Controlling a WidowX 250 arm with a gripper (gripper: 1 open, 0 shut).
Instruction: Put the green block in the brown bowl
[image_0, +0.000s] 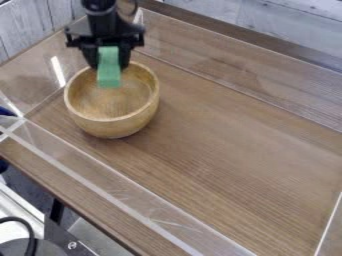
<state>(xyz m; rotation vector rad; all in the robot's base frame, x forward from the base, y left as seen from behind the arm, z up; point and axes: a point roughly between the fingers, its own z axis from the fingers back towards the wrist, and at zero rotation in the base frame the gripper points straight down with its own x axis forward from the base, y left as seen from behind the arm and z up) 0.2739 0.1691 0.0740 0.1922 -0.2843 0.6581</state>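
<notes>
- I have the block (108, 68) hanging upright from the gripper (106, 46), held by its top end, with its lower end down over the middle of the bowl (112, 98), well inside the rim line as this view shows it.
- The jaws are closed on the block's upper end; only about its lower half hangs free below them.
- I judge the block to be light and rigid: a small solid bar that shows no bend or sag in the grip. Its plain smooth faces may be a little slippery, so a pinch across the narrow sides near one end, as I have it here, seems the sensible hold.
- It does not look fragile, so I expect a short drop into the bowl to do it no harm.
- The bowl looks thick-walled and heavy enough to stay put on the table (227, 130) if the block knocks it.
- The arm comes in from the top edge of the frame and the gripper points steeply down, tipped slightly off vertical.
- I cannot tell whether the block's tip is touching the inside of the bowl or hanging clear of it.
</notes>
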